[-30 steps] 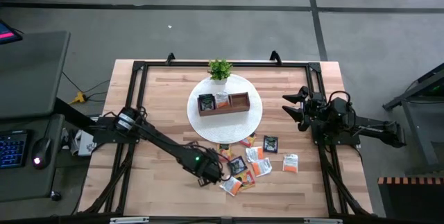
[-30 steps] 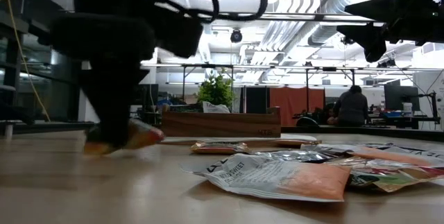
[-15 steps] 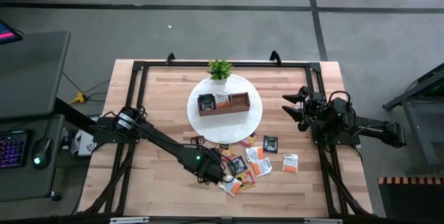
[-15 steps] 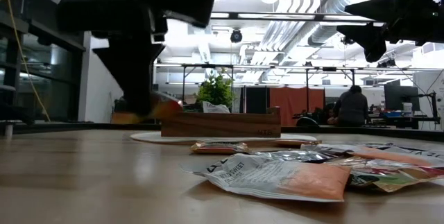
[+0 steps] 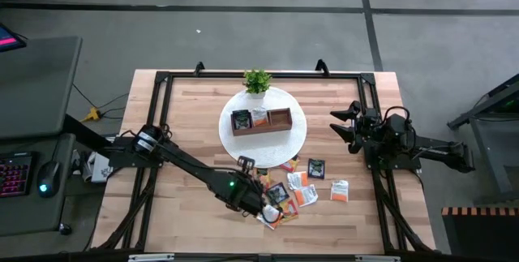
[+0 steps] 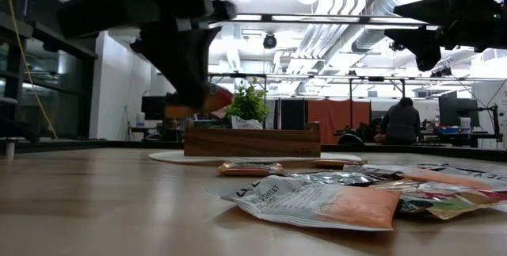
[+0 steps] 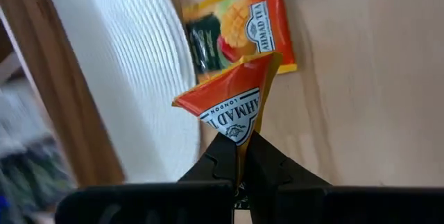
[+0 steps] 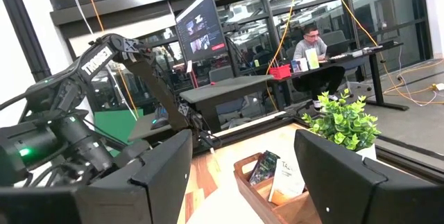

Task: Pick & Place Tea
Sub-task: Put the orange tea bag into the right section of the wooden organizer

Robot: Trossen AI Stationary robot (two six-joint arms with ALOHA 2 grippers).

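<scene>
I'm pinching an orange tea sachet in my left gripper — carrying it level toward the wooden tray, releasing only over a compartment; my right gripper is waiting open.

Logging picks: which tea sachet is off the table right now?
The orange sachet pinched in the left gripper, lifted; the others lie flat on the table or in the tray.

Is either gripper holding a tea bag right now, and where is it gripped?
Left gripper pinches an orange tea bag by one corner. Right gripper is open, empty.
</scene>
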